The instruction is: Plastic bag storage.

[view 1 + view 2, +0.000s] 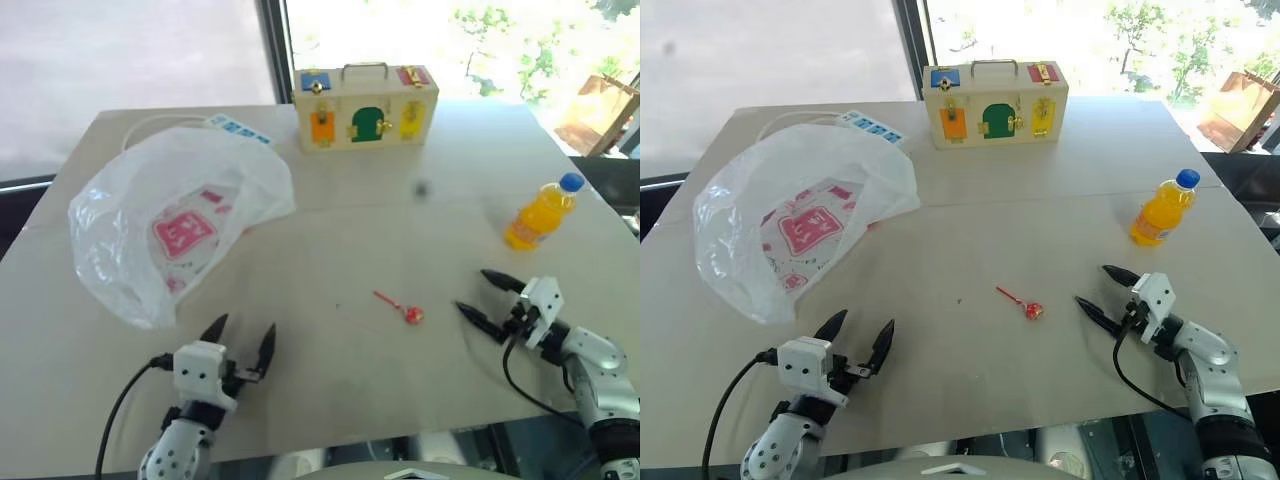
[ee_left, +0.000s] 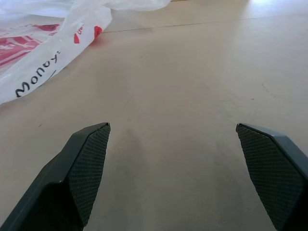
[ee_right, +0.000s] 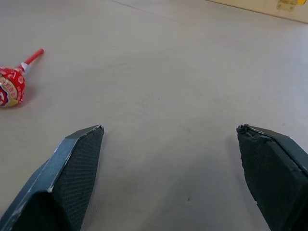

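The plastic bag is lying crumpled at ten o'clock on the table. I'm holding the left gripper and right gripper spread wide, empty. I'm worrying the thin film slides away or snags the power strip behind.

The table takes up most of the frame. The plastic bag lies on it at the left, and a power strip lies just behind it, toward the upper left. A wooden box stands at the top centre, near the far edge. A bottle stands upright at the right. A lollipop lies below centre, well apart from the other things. The 2 grippers sit low in the frame: the left gripper at lower left below the bag, the right gripper at lower right below the bottle.
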{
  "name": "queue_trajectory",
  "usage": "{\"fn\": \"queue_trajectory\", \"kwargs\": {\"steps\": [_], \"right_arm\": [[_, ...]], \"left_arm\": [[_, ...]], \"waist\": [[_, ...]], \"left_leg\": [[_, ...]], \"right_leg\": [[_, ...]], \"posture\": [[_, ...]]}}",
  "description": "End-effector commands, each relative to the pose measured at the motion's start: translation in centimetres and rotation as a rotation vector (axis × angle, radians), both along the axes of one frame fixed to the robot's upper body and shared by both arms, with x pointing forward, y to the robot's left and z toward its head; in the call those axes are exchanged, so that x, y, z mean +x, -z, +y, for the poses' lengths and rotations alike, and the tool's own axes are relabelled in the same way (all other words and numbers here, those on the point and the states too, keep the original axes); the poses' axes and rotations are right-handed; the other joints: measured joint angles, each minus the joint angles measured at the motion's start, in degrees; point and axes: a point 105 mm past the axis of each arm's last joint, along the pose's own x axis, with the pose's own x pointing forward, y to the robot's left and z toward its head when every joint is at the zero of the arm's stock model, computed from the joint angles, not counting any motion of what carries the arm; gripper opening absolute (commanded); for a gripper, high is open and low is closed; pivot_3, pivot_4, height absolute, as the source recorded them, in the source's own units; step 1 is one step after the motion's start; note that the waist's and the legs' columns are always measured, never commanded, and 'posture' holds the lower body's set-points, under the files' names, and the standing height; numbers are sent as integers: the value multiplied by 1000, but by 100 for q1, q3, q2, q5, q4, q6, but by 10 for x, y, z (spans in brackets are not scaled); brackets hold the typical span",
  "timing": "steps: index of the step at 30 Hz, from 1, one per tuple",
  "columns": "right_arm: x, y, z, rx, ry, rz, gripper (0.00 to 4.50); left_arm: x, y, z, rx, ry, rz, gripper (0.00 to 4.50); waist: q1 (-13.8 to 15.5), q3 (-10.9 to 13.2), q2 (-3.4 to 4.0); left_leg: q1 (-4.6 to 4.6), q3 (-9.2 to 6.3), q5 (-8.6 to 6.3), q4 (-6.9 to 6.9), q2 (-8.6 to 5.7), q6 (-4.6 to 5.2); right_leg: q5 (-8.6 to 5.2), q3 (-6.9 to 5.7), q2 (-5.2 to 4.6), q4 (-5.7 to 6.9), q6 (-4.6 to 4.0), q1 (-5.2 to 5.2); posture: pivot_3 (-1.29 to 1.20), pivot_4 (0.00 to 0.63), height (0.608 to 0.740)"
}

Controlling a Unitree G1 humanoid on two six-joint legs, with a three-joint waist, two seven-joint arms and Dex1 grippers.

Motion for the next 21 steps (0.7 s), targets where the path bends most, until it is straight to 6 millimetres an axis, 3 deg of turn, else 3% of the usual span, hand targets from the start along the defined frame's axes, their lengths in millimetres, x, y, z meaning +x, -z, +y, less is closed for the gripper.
{"fn": "queue_trajectory", "kwargs": {"steps": [1,5,9,11,16,21], "right_arm": [[-9,-11,24,42,-133,25,4500],[-28,-34,52,117,-331,47,4500],[-39,-48,68,132,-422,61,4500],[-44,-54,76,134,-473,66,4500],[-46,-64,89,111,-558,33,4500],[-41,-77,98,110,-595,-13,4500]], "left_arm": [[-13,-16,12,125,-83,-41,4426],[-29,-40,21,237,-222,-161,4426],[-38,-61,25,346,-302,-253,4426],[-39,-69,36,364,-393,-284,4426],[-20,-73,64,309,-566,-294,4426],[-7,-66,72,263,-597,-268,4426]], "waist": [[-1,13,11],[27,93,24],[73,115,23],[62,127,8],[55,137,13],[25,139,16]], "left_leg": [[-22,2,2,0,2,3],[-51,5,2,2,2,3],[-63,5,2,9,1,3],[-69,5,2,20,1,3],[-83,-6,3,55,0,3],[-108,-21,3,110,0,4]], "right_leg": [[0,0,2,9,0,-28],[-1,1,3,15,3,-56],[-3,-12,-1,15,6,-59],[-3,-16,0,15,7,-58],[-2,-41,9,35,11,-58],[26,-78,29,47,57,-58]], "posture": [[0,150,739],[0,150,739],[0,150,739],[0,150,739],[0,150,739],[0,150,739]]}}
